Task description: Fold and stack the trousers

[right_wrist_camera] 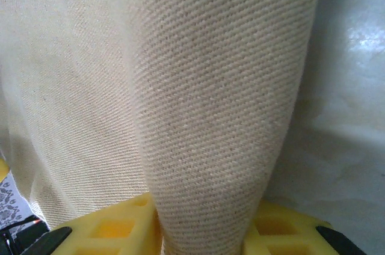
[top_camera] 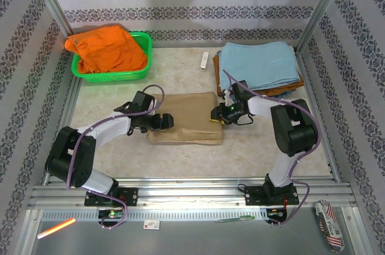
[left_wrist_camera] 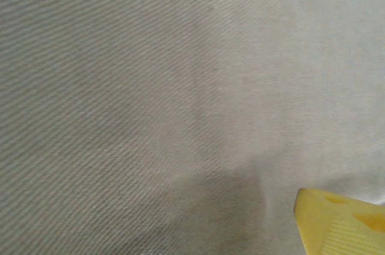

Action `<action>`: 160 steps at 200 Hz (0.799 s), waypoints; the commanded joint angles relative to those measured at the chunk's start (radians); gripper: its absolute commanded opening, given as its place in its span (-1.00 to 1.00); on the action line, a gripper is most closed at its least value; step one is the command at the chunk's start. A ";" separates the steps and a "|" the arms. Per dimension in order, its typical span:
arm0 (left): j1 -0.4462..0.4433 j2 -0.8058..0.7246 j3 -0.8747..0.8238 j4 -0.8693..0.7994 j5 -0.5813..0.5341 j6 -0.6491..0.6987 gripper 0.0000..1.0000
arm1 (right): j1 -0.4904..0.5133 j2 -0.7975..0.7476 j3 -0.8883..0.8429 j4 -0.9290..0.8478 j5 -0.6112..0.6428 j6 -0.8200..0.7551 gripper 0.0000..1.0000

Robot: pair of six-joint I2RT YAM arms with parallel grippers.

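- Closed narrow, my right gripper (right_wrist_camera: 204, 234) pinches a fold of the trousers (right_wrist_camera: 222, 116). The cloth stands up btw my two yellow pads (right_wrist_camera: 114, 234), so this hand is holding.
- On the other side, my left gripper (top_camera: 162, 121) sits over the left end of the same bundle. One yellow fingertip (left_wrist_camera: 337, 222) shows at the edge of the wrist view w/ bare twill beside it and nothing pinched, so I judge this hand wide and empty.
- The trousers lie in the middle of the table (top_camera: 180, 162), already a flat folded rectangle. The long axis runs left to right, w/ one gripper at each short end.
- Key relation: the light-blue cloth stack (top_camera: 258, 62) lies behind and to the right of the bundle, near it. My right arm is the nearer one, so I think the carry goes back-right and the left arm only supports.
- Table top is pale, marbled and smooth; prob. the cloth slides on it easily.
- Further out: green basket (top_camera: 143, 39) w/ the orange garment (top_camera: 105, 50) at back-left, a small white object (top_camera: 204, 61) btw basket and stack, and patterned walls around.
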 commanded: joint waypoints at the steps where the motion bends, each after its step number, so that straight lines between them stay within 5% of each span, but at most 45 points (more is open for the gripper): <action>1: -0.002 0.030 0.020 -0.072 -0.083 0.027 0.79 | -0.002 -0.033 -0.014 -0.005 -0.005 -0.004 -0.37; 53: -0.001 0.092 -0.041 0.080 -0.006 -0.003 0.58 | 0.002 -0.019 -0.025 -0.003 0.014 -0.005 -0.35; 89: -0.003 0.132 -0.059 0.201 0.124 -0.023 -0.15 | 0.024 0.006 -0.051 0.046 -0.022 0.016 -0.41; 119: -0.003 0.094 -0.057 0.169 0.113 -0.012 -0.64 | 0.020 -0.008 -0.087 0.123 -0.080 0.069 -0.89; 129: -0.003 0.068 -0.053 0.155 0.111 -0.014 -1.00 | 0.018 -0.035 -0.086 0.123 -0.080 0.079 -1.00; 160: -0.022 -0.048 0.005 0.046 0.049 -0.012 -1.00 | 0.017 -0.162 -0.059 0.066 -0.054 0.098 -1.00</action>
